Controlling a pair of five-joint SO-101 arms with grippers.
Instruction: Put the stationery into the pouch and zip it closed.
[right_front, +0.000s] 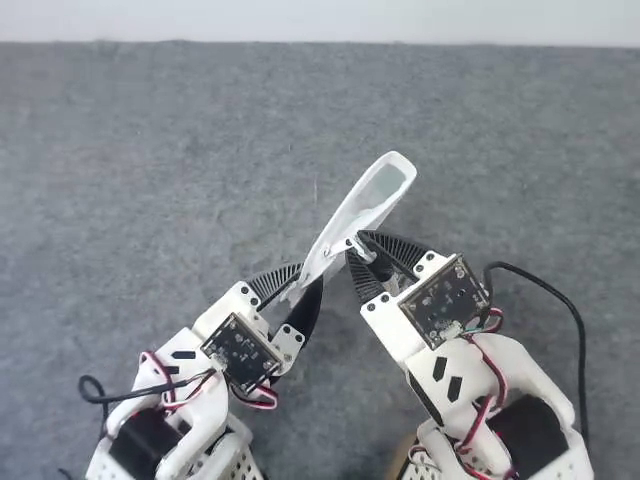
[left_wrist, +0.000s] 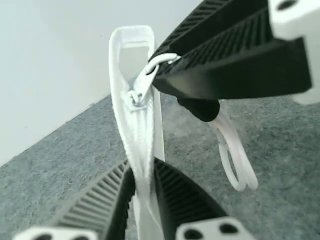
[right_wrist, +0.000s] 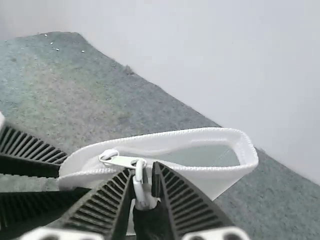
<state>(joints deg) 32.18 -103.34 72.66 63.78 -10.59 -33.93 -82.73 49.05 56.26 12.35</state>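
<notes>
- Above the grey carpeted table (right_front: 140, 170), two arms hold a white pouch (right_front: 365, 205) in mid-air, with its far end tilted up and away from them.
- The left gripper (left_wrist: 144, 175) is clamped on the near end of the pouch, the fabric pinched flat between its ribbed black fingers (left_wrist: 182, 195).
- The right gripper (right_wrist: 143, 172) is closed on the zipper pull (right_wrist: 142, 194), just beside the slider (right_wrist: 120, 161) on the pouch's top edge.
- Beyond the slider the mouth of the pouch stands open, a pale lining showing inside its white stitched rim.
- Between the slider and the left gripper the zipper teeth run together in a closed line.
- In the left wrist view a thin white loop (left_wrist: 235, 160) hangs below the right gripper's fingers, clear of the table.
- The two grippers sit close together, the right one slightly farther along the pouch than the left.
- A black cable (right_front: 560, 300) curves across the table beside the right arm.
</notes>
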